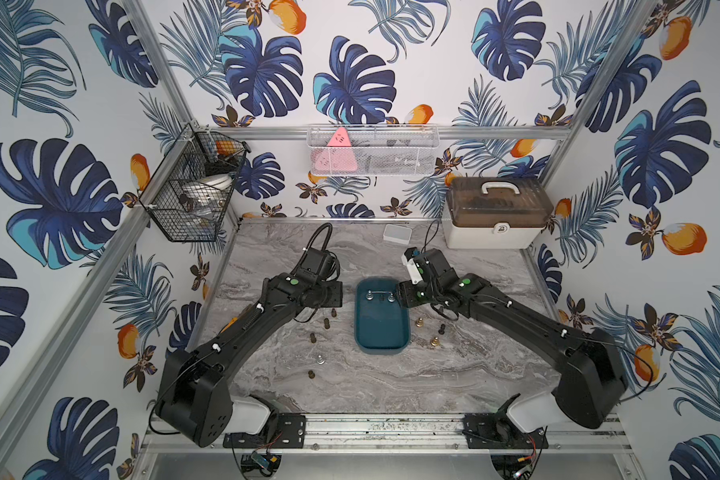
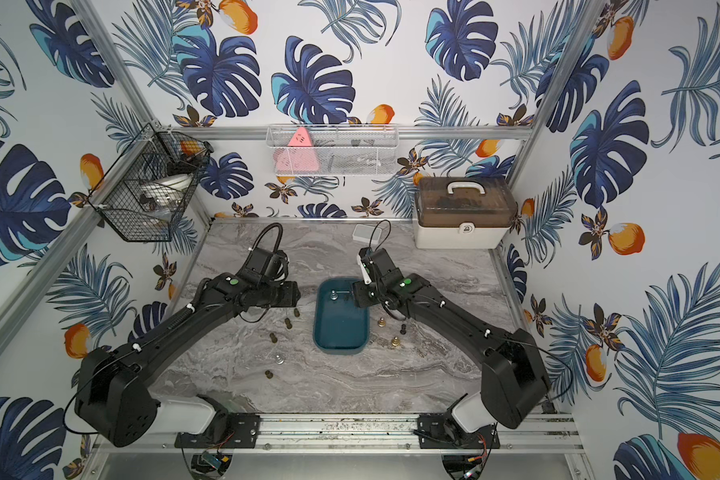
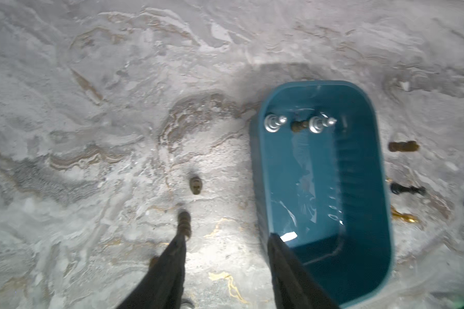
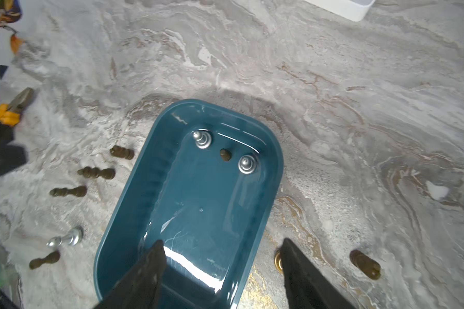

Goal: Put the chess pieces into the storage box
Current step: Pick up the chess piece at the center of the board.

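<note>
Storage box [image 1: 381,328] — dark teal tray between the grippers

- No word, brand name or number can be read in any view.
- The white plastic case with a brown translucent lid [image 1: 491,237] has a small padlock-shaped mark on its front latch [image 1: 501,227] (visible in both top views).
- The pink triangular item [image 1: 338,139] shows a few dark specks, too small to read.

Twelve small round-based chess pieces [image 1: 326,323] and one dark teal plastic tray [image 1: 381,351] lie before you.
You count seven dark brown pieces [image 1: 313,338], three silver metallic ones [image 1: 320,360] and two brass-gold ones [image 1: 434,342].
</note>
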`<state>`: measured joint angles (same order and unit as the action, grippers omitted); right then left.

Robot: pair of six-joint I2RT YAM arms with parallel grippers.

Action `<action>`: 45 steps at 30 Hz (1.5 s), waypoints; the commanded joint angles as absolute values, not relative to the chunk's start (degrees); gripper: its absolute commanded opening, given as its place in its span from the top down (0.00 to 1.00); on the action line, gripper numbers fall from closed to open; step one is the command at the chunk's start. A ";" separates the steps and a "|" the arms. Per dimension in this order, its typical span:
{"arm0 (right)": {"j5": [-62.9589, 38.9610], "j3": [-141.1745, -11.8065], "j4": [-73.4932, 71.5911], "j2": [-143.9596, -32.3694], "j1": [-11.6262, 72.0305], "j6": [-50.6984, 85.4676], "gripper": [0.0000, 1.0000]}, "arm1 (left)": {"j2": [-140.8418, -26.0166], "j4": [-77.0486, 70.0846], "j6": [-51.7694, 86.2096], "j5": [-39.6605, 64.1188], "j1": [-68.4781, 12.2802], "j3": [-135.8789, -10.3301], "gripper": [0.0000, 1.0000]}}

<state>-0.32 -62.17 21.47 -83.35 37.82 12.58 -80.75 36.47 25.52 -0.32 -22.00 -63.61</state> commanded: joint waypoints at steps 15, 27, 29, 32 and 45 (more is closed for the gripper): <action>-18.95 -34.86 -27.37 -75.41 41.37 7.94 0.30 | -89.40 46.16 28.72 -5.13 -23.04 -62.96 0.52; -16.66 -32.89 -29.16 -74.51 42.54 7.39 0.30 | -96.37 45.25 27.28 -7.56 -24.60 -66.07 0.55; -15.63 -32.74 -28.79 -74.14 42.71 7.04 0.30 | -96.93 45.14 27.48 -8.17 -24.53 -66.09 0.56; -14.65 -32.43 -29.00 -73.83 42.85 6.86 0.30 | -97.81 45.02 27.59 -7.87 -24.74 -65.95 0.60; -13.94 -32.96 -28.10 -74.37 43.63 6.36 0.30 | -98.70 43.87 28.14 -8.72 -25.17 -65.03 0.66</action>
